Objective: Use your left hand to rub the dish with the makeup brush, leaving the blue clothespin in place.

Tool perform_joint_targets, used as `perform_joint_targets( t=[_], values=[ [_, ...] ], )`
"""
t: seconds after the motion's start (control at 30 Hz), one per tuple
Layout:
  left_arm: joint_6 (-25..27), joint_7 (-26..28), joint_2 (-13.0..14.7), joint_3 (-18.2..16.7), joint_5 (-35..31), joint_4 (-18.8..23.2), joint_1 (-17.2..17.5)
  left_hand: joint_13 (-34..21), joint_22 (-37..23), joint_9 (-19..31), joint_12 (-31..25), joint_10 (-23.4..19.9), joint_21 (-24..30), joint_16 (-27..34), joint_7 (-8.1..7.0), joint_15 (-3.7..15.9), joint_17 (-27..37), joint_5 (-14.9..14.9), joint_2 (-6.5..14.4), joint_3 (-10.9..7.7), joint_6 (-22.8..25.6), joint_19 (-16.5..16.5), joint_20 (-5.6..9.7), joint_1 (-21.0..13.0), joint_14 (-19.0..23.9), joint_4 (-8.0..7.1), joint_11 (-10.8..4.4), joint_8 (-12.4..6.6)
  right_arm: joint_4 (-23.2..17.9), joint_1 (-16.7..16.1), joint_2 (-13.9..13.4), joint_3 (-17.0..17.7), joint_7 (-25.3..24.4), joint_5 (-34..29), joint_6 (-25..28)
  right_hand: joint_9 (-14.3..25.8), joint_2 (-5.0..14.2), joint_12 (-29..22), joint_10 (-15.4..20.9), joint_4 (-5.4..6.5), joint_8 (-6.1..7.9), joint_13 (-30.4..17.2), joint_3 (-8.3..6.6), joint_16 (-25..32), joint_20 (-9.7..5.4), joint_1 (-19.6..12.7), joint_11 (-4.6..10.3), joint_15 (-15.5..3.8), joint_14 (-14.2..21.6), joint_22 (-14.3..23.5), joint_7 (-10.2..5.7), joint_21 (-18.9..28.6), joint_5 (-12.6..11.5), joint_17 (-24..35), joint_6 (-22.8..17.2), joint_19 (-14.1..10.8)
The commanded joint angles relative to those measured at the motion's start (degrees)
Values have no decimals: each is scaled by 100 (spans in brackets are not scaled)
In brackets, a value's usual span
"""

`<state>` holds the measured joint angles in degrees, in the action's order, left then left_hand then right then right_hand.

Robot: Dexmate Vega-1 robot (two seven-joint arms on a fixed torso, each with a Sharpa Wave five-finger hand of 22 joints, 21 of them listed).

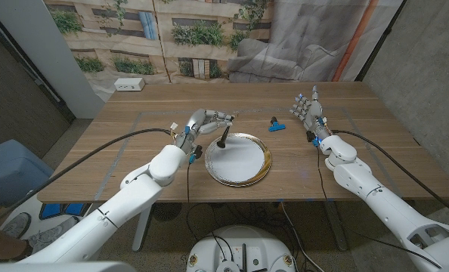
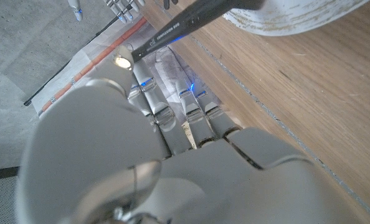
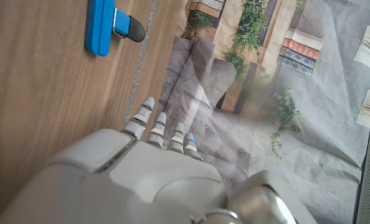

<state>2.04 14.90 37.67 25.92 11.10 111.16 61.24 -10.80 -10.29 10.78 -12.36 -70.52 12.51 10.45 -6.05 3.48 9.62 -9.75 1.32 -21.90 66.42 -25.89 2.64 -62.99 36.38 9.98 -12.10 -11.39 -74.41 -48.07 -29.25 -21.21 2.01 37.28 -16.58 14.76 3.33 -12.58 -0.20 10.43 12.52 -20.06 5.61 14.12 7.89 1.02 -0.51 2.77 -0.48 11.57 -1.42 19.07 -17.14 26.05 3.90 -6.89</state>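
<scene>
The left hand pinches the makeup brush tip-down onto the dish to rub it, while the right hand waits open-fingered beyond the dish, near the blue clothespin.

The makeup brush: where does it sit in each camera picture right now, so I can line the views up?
Head view: the makeup brush is held by the left hand, its tip over the dish's white surface, left of centre.
Left wrist view: its dark handle slants beyond the fingers, next to the dish.
Right wrist view: not in it; the blue clothespin lies on the wood.
Shared landmark: the wooden table.
</scene>
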Motion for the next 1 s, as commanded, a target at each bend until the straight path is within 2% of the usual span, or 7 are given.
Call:
perform_joint_targets(
  t=[0.03,1.0],
  values=[
    [-432,-370,-40,162,449,-352,-23,-8,-15,36,20,-137,-12,-21,-65,924,12,-34,15,29,28,21,161,-48,-58,-5,-94,0,1,-1,-3,0,6,7,-5,13,611,-38,-25,43,28,-21,18,9,23,22,-20,50,-3,33,4,35,-39,10,44,9],
    [-1650,-915,-537,661,420,-1526,-473,-8,-20,40,56,-113,-39,-12,-98,923,22,-34,72,98,3,92,167,-42,-118,-34,-93,11,7,1,-1,-1,8,7,-9,13,611,-35,-32,43,27,-21,18,10,27,23,-20,49,-2,33,6,34,-39,9,48,10]
  ],
)
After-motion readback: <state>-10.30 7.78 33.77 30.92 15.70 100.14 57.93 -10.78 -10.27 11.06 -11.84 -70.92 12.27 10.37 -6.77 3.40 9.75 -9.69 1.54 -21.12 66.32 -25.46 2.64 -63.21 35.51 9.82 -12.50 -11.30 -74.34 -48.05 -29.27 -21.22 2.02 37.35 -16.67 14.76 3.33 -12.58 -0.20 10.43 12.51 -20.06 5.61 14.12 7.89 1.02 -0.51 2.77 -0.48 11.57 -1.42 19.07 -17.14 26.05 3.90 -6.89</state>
